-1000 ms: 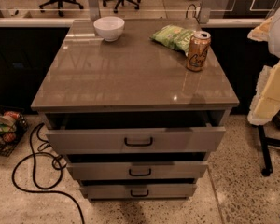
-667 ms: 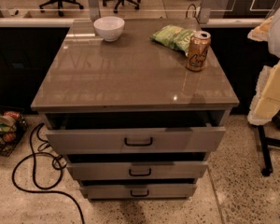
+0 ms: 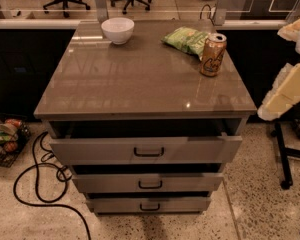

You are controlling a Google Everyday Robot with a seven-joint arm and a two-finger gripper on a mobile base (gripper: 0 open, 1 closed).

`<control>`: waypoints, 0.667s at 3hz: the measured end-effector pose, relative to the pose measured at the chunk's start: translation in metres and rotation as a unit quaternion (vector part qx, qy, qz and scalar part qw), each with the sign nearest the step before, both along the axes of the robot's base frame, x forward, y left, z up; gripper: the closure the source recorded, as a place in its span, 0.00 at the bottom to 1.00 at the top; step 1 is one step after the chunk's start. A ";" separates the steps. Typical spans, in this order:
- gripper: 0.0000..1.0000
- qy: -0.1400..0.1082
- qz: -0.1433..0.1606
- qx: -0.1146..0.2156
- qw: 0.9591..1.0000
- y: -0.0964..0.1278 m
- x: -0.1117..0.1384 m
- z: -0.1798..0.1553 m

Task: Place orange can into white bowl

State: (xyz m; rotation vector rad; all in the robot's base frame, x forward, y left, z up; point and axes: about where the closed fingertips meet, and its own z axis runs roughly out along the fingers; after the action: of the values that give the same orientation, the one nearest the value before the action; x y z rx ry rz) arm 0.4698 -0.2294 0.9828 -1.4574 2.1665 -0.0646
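Orange can (image 3: 212, 54) was noted upright at the right rear of the desk (image 3: 140, 84), just beside a crinkled green bag (image 3: 187, 39). White bowl (image 3: 117, 30) was at the left rear, well apart. Tool (image 3: 290, 89) was seen only as a pale form at the right edge; its opening could not be told. Risks judged: the smooth, slim cylinder being toppled or slipping, and the narrow-based bowl being skidded across the glossy top.

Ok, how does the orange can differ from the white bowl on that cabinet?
The orange can is tall, slim and metallic with dark lettering; the white bowl is low, wide and plain. The can stands near the right edge beside a green snack bag; the bowl sits at the back left, alone. Both are upright on the cabinet top. The gripper is in view, the pale form at the right edge.
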 end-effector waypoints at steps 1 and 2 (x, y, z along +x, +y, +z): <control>0.00 -0.042 -0.046 0.097 0.993 -0.014 0.027 -0.013; 0.00 -0.081 -0.066 0.188 0.977 -0.024 0.046 -0.036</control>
State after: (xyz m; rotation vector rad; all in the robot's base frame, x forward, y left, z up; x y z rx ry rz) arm 0.5159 -0.2538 0.9469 -1.0570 2.0075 0.1670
